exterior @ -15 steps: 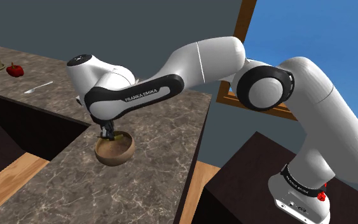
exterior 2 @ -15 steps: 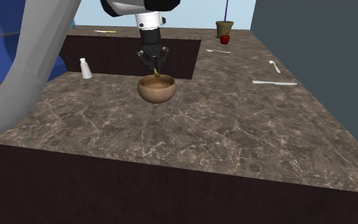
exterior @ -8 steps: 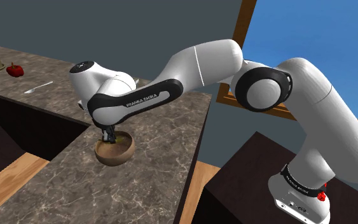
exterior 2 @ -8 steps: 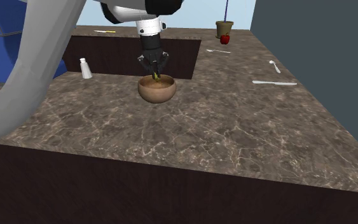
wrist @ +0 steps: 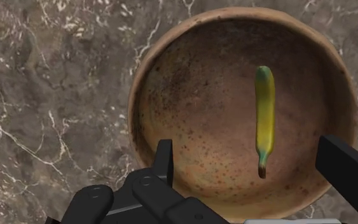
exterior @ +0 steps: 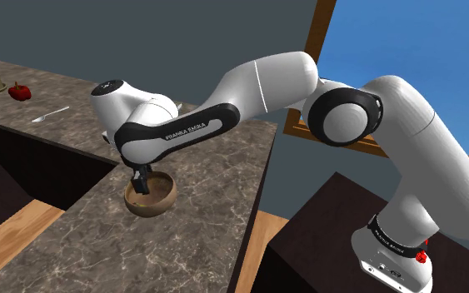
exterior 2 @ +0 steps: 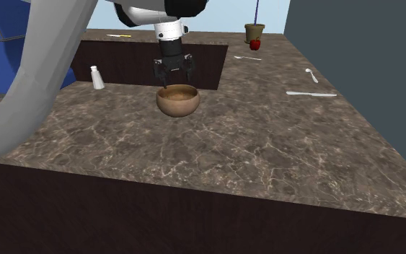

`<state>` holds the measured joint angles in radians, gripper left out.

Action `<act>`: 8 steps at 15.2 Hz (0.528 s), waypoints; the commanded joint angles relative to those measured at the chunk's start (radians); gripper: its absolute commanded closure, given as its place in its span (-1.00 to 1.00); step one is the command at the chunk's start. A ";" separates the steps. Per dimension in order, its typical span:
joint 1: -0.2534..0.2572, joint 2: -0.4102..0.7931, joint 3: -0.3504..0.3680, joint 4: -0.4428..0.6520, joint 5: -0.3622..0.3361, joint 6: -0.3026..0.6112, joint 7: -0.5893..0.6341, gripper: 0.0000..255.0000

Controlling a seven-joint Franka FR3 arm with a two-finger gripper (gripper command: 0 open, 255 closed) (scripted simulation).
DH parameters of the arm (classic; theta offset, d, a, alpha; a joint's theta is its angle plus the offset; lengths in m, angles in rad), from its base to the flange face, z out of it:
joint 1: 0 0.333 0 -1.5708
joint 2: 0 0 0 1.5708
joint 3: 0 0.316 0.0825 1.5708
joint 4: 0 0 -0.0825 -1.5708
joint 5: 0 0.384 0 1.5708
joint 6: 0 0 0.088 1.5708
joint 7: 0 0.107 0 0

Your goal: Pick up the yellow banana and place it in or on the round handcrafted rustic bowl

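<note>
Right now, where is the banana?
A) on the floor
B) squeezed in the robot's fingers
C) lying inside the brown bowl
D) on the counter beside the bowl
C: the banana lies loose inside the bowl, and the gripper above it is open, touching nothing.

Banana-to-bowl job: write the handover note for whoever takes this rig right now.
Gripper: jaws open and holding nothing, poised just above the bowl.
Banana: yellow-green, lying flat on the inside of the brown bowl, between the jaws but touching neither.
Bowl: upright on the marbled counter.
Done: the banana is in the bowl and free of the gripper.
Left: probably only to lift the arm straight up, clear of the rim, without knocking the bowl.
</note>
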<state>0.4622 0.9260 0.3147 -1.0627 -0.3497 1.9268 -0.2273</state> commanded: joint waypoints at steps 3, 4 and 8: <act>0.005 -0.022 0.005 0.030 0.007 -0.050 -0.006 -1.00; 0.008 -0.030 0.007 0.049 0.010 -0.077 -0.009 -1.00; 0.011 -0.036 0.009 0.066 0.012 -0.099 -0.011 -1.00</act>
<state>0.4723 0.8907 0.3231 -1.0011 -0.3380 1.8329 -0.2382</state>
